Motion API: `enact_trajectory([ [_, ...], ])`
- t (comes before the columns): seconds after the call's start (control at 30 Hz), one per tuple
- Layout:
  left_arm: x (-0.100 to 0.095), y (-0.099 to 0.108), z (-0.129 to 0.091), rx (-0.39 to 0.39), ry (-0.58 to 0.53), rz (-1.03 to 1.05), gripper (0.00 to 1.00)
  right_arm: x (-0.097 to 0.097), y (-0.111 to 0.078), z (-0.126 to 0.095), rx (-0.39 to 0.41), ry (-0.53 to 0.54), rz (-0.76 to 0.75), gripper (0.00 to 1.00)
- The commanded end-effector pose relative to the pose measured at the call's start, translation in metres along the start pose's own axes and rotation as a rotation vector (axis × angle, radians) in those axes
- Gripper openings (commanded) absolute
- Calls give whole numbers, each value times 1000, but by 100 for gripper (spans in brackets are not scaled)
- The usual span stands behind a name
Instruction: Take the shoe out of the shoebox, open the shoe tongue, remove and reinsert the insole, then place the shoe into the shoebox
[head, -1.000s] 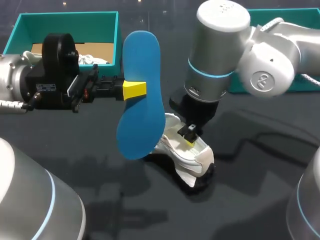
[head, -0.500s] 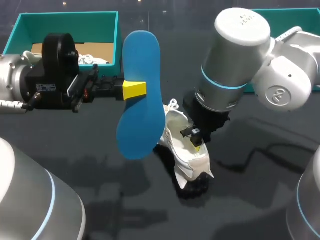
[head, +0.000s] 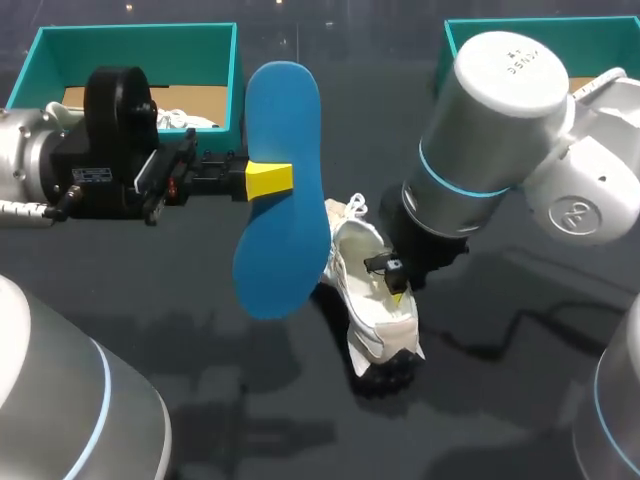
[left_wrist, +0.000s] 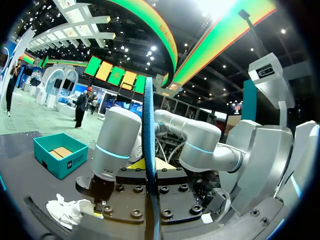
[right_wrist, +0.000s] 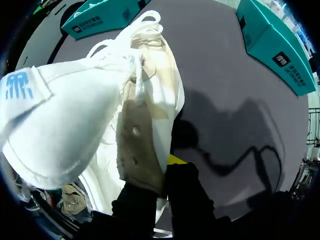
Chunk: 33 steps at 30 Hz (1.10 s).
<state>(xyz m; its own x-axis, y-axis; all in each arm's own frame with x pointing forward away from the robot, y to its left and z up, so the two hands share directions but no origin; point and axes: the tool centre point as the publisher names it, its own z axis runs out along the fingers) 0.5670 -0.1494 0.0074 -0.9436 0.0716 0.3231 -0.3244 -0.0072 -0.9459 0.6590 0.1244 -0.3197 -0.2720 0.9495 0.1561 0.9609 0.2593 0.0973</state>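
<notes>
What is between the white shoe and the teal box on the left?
In the head view, the blue insole, held upright in the air by the left gripper, hangs across that stretch, over bare dark table.

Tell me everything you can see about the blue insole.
The insole is bright blue, foot-shaped, thin and smooth, foam-like by its look. It hangs in the air on end, its flat face to the head camera and edge-on to the left wrist camera. The left gripper is shut on it near the middle. Its lower end overlaps the shoe in view; whether they touch cannot be told.
</notes>
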Motion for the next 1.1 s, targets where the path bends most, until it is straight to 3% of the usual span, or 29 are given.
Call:
enact_trajectory([
  [0.03,0,1,1,2,-1,0,0,2,-3,12,-33,15,86,0],
  [0.3,0,1,1,2,-1,0,0,6,0,22,-30,3,173,0],
  [0.6,0,1,1,2,-1,0,0,6,5,31,-27,19,176,0],
  [1.1,0,1,1,2,-1,0,0,4,10,66,14,78,168,0],
])
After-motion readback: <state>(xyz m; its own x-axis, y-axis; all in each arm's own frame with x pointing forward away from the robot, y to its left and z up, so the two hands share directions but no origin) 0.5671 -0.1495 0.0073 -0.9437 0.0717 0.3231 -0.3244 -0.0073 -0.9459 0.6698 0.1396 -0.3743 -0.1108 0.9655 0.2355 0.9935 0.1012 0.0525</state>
